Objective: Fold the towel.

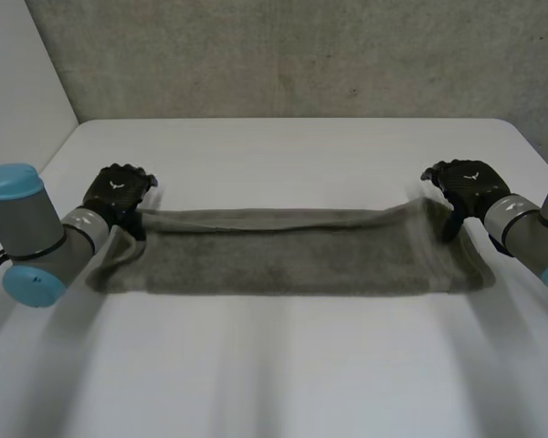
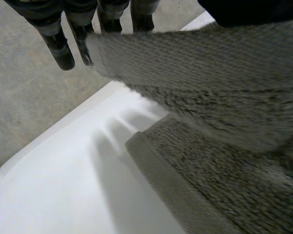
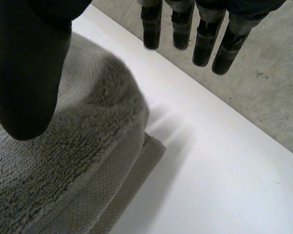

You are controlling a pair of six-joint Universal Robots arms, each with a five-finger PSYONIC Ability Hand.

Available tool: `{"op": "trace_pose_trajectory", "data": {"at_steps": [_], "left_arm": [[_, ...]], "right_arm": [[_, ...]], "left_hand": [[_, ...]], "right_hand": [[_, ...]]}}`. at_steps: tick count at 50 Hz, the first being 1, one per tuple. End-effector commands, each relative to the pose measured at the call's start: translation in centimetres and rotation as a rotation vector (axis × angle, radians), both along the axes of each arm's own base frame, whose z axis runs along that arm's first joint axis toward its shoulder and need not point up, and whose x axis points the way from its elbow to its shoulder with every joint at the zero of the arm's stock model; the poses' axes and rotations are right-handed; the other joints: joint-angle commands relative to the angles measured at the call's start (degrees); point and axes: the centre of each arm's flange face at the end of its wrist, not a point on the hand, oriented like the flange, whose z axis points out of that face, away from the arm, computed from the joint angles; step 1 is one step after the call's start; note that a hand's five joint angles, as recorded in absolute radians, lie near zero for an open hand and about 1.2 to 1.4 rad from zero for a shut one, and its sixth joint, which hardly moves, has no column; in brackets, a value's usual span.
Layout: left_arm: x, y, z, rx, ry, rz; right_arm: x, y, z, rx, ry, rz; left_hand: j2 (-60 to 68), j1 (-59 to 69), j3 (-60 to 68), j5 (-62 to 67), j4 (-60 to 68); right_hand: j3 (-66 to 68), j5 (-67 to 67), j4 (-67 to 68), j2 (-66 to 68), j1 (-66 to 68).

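Grey towel (image 1: 283, 260) by open left hand (image 1: 117, 192) (corner raised); right hand (image 1: 466, 187) fingers straight.

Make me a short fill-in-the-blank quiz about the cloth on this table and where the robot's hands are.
1. The towel lying on the table is ___ in colour.
2. The table under it is ___ in colour.
3. The left hand is at the towel's far left corner, and the right hand is at its far ___ corner.
Missing words: grey; white; right.
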Motion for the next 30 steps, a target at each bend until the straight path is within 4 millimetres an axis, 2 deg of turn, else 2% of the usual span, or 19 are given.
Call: {"op": "trace_pose_trajectory", "data": {"at_steps": [1,10,17,24,29,30], "left_arm": [[0.2,-0.2,1.0,-0.028,-0.001,0.023],[0.0,-1.0,2.8,-0.086,0.008,0.008],[0.0,-1.9,3.3,-0.124,0.009,0.007],[-0.2,-2.3,2.8,-0.126,0.003,-0.009],[-0.3,-1.8,2.8,-0.108,0.004,-0.029],[-0.3,-1.8,2.8,-0.108,0.004,-0.029]], "right_arm": [[0.2,0.3,0.0,0.003,0.001,0.003],[0.0,0.4,0.9,-0.014,0.007,-0.025],[-0.5,0.6,1.0,-0.01,0.026,-0.083],[-0.6,1.2,1.2,-0.002,0.027,-0.083],[-0.6,1.2,2.1,-0.022,0.023,-0.09],[-0.7,1.3,2.8,-0.038,0.022,-0.095]], "left_hand": [[-6.27,-8.18,-3.31,-5.75,-3.76],[-6.27,-8.18,-3.31,-5.75,-3.76],[-6.27,-8.18,-3.31,-5.75,-3.76],[-6.44,-8.35,-3.31,-5.92,-3.76],[-6.44,-8.35,-3.31,-5.92,-3.76],[-6.44,-8.35,-3.31,-5.92,-3.76]], "right_hand": [[-3.02,-3.68,-4.35,-5.13,-4.99],[-3.02,-3.68,-4.35,-5.13,-4.99],[-3.02,-3.68,-4.35,-5.13,-4.99],[-3.02,-3.68,-4.35,-5.13,-4.99],[-3.02,-3.68,-4.35,-5.13,-4.99],[-3.02,-3.68,-4.35,-5.13,-4.99]]}}
